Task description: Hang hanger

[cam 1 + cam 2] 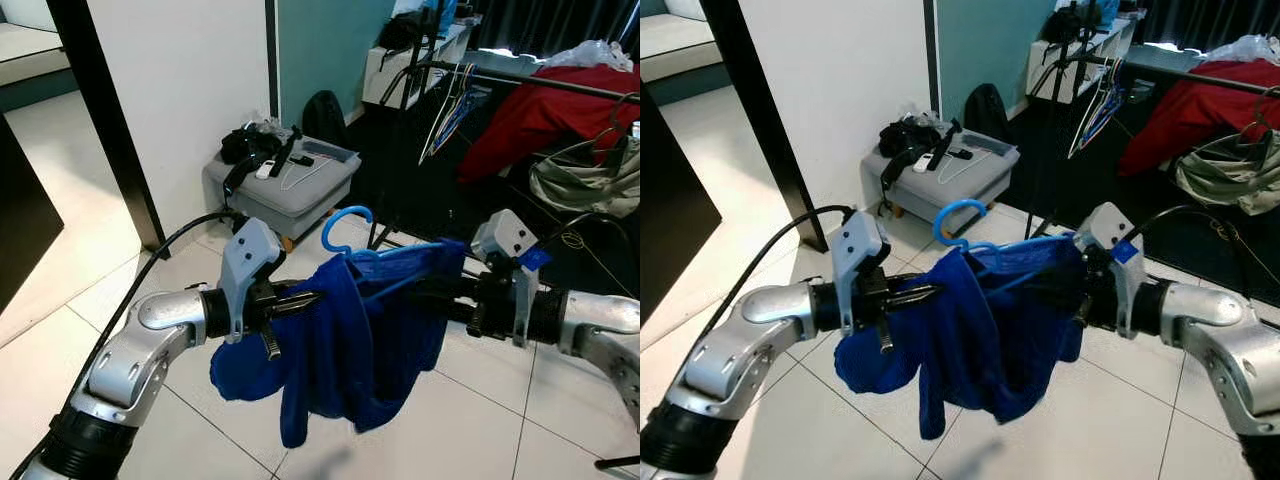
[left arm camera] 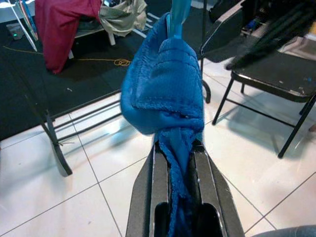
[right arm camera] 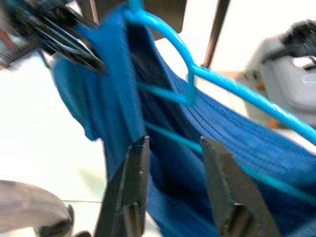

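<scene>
A blue hanger (image 1: 345,226) with a blue garment (image 1: 340,345) draped on it hangs in the air between my two grippers, hook pointing up. My left gripper (image 2: 180,148) is shut on a bunched fold of the garment at its left end. My right gripper (image 3: 170,148) is at the garment's right end. Its fingers stand apart on either side of the cloth and the hanger's thin lower bar. A black clothes rail (image 1: 540,80) crosses the back right, with several hangers (image 1: 450,110) on it and a red cloth heaped behind it.
A grey ottoman (image 1: 285,190) with dark items on it stands by the white wall ahead. A black post (image 1: 110,120) rises at the left. A black folding chair (image 2: 276,74) and the rail's floor frame (image 2: 54,143) stand on the tiled floor.
</scene>
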### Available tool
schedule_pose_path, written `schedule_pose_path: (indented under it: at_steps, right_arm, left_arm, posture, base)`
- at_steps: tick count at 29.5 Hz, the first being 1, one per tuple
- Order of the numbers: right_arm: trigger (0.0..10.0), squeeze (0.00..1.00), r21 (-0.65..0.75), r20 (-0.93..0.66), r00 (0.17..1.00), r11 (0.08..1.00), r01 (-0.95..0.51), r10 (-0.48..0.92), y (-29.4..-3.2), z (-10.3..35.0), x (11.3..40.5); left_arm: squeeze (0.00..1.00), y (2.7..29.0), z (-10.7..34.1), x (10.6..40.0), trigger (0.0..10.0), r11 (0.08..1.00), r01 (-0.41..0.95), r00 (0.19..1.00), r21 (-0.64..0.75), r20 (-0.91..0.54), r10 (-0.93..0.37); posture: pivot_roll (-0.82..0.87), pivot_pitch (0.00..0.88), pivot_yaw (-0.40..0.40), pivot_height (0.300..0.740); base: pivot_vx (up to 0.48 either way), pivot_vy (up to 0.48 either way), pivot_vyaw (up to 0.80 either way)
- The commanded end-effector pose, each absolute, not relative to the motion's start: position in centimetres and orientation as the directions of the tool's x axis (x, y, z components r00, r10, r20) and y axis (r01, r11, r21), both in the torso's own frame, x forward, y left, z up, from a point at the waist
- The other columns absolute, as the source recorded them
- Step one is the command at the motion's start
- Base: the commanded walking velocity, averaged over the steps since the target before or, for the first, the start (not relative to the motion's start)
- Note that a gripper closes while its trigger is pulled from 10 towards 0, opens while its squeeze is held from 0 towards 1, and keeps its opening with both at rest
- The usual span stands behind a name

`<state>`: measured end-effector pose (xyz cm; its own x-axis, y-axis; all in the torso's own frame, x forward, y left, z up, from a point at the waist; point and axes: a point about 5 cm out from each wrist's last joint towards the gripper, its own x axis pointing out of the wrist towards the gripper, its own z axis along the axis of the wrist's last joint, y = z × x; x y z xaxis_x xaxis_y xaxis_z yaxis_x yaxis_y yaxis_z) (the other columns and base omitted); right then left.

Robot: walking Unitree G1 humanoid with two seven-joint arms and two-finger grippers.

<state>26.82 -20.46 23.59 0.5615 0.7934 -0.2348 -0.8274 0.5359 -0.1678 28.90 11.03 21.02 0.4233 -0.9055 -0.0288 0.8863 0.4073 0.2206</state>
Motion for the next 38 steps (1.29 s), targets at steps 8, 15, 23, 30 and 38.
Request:
schedule_pose_path:
  at_steps: [8,15,23,30,38]
  right_arm:
    - [10.0,1.00,-0.168,-0.032,0.517,0.505,-0.847,0.856,-21.3,27.3,25.8]
    - [10.0,1.00,-0.179,0.098,0.586,0.593,-0.785,0.804,-23.6,29.9,26.3]
    - [10.0,0.00,-0.299,-0.044,0.711,0.670,-0.680,0.702,-28.3,30.6,26.3]
    - [10.0,0.00,-0.320,-0.309,0.675,0.595,-0.737,0.670,-31.9,30.7,23.9]
    - [10.0,0.00,-0.299,-0.371,0.619,0.542,-0.785,0.692,-31.8,30.0,23.6]
  left_arm:
    - [0.00,10.9,21.4,29.2,10.0,0.413,0.885,0.419,0.217,0.021,-0.908]
    - [0.00,11.4,21.5,29.5,10.0,0.429,0.878,0.433,0.212,0.030,-0.901]
    - [0.00,11.6,22.3,29.0,10.0,0.366,0.897,0.370,0.248,0.033,-0.929]
    - [0.00,11.2,23.4,27.8,10.0,0.234,0.925,0.241,0.300,0.014,-0.971]
    - [0.00,10.4,24.0,26.9,10.0,0.134,0.937,0.141,0.323,0.001,-0.990]
  posture:
    - [-0.11,0.083,-0.021,0.740]
    - [-0.12,0.081,-0.023,0.740]
    - [-0.11,0.083,-0.027,0.740]
    - [-0.11,0.085,-0.022,0.740]
    - [-0.11,0.076,-0.009,0.740]
  base:
    - [0.000,0.000,0.00]
    - [0.000,0.000,0.00]
    - [0.000,0.000,0.00]
    - [0.000,0.000,0.00]
    - [0.000,0.000,0.00]
